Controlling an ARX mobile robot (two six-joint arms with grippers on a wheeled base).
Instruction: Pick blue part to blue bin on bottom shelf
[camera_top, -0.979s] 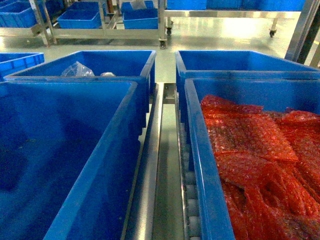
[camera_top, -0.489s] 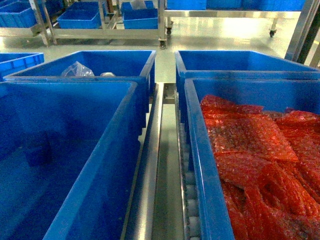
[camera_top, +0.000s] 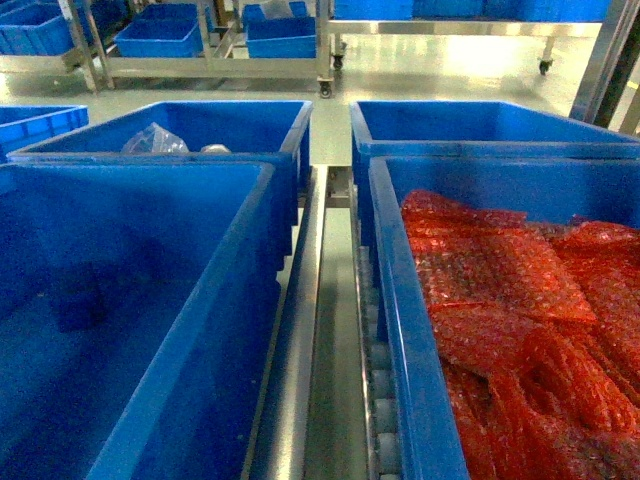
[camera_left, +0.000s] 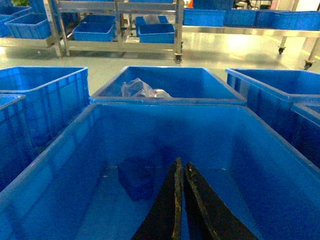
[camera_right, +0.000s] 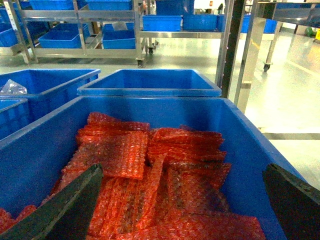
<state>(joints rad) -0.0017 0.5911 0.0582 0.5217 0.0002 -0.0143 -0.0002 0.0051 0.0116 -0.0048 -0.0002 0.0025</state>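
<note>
Your left claw is hanging closed and empty above the blue part inside the blue bin. Your right claw is hovering, fingers wide apart, over red bubble wrap.

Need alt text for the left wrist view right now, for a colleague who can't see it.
The left gripper, fingers together, hangs over a big blue bin with a small blue part on its floor. Behind it another blue bin holds a clear plastic bag.

blue bins, red bubble-patterned bags

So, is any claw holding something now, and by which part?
Nothing is held: the left claw is shut on nothing above the blue part; the right claw is open.
</note>
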